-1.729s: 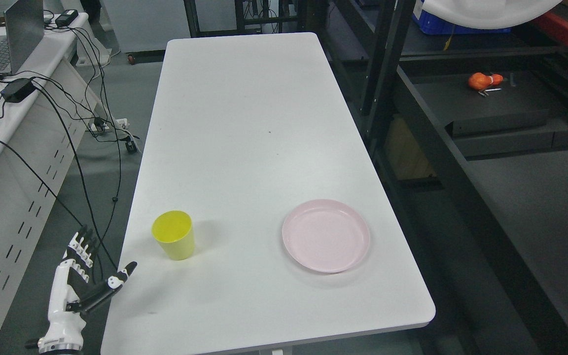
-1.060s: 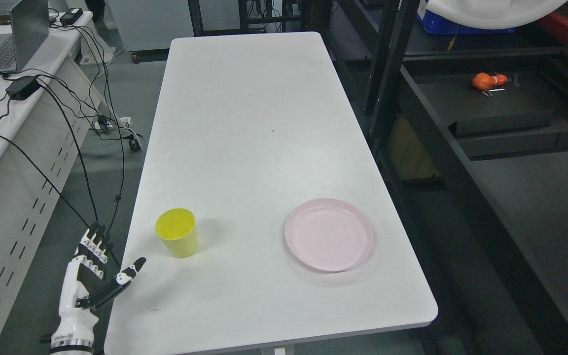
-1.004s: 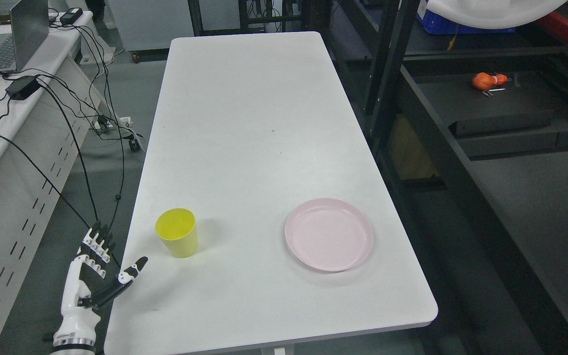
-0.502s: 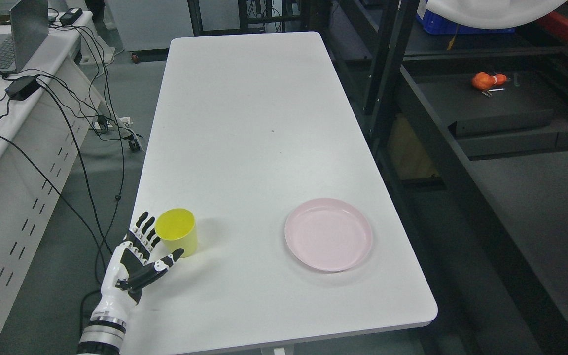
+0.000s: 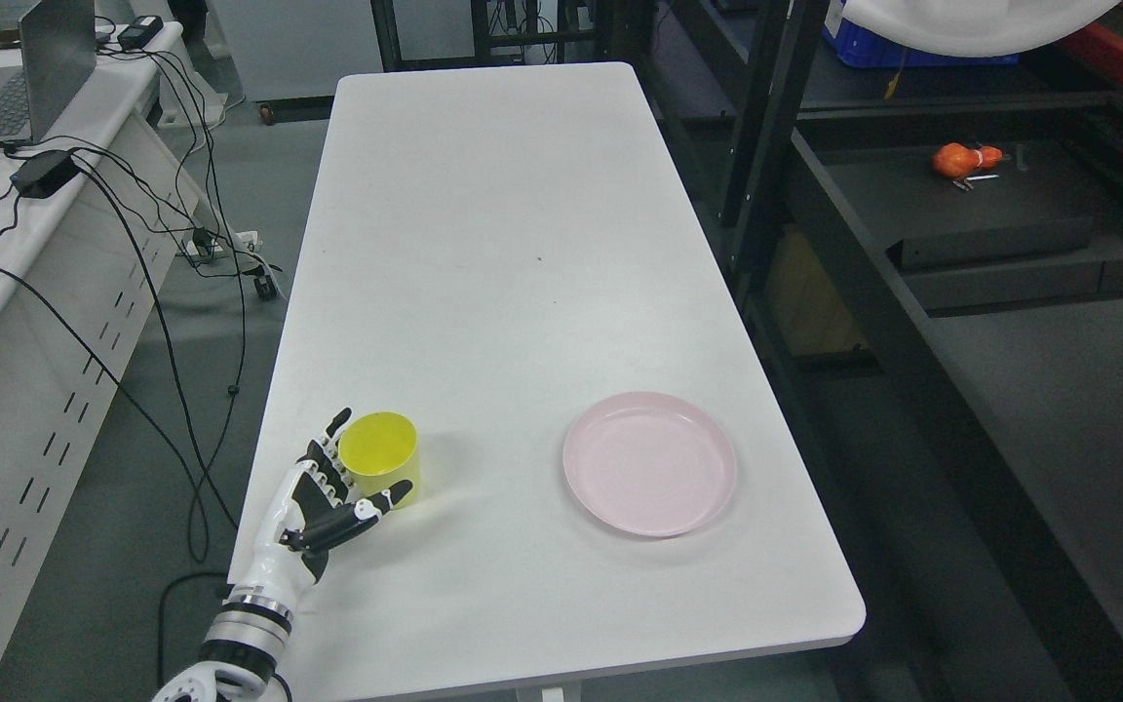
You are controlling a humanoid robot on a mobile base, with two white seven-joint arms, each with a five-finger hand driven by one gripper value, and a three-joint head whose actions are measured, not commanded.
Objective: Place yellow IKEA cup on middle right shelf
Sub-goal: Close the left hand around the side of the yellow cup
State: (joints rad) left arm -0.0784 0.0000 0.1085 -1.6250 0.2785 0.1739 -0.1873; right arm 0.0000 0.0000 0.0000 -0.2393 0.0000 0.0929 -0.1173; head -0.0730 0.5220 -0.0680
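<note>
The yellow cup (image 5: 381,456) stands upright on the white table (image 5: 503,244) near its front left edge. My left hand (image 5: 367,460) comes up from the lower left and is against the cup's left side. Its fingers (image 5: 330,458) reach up along the left wall, and the thumb (image 5: 378,506) stretches in front of the cup's base. The hand is open and not closed on the cup. On the right stands the black shelf rack (image 5: 971,229). My right arm does not show.
A pink plate (image 5: 649,476) lies on the table to the right of the cup. An orange object (image 5: 957,159) lies on a black shelf at the right. On the left are a desk with a laptop (image 5: 11,93) and hanging cables (image 5: 147,292).
My left hand has moved up and to the right, from beside the table edge to the cup. The cup has shifted a little to the right. Early on the camera shifted slightly.
</note>
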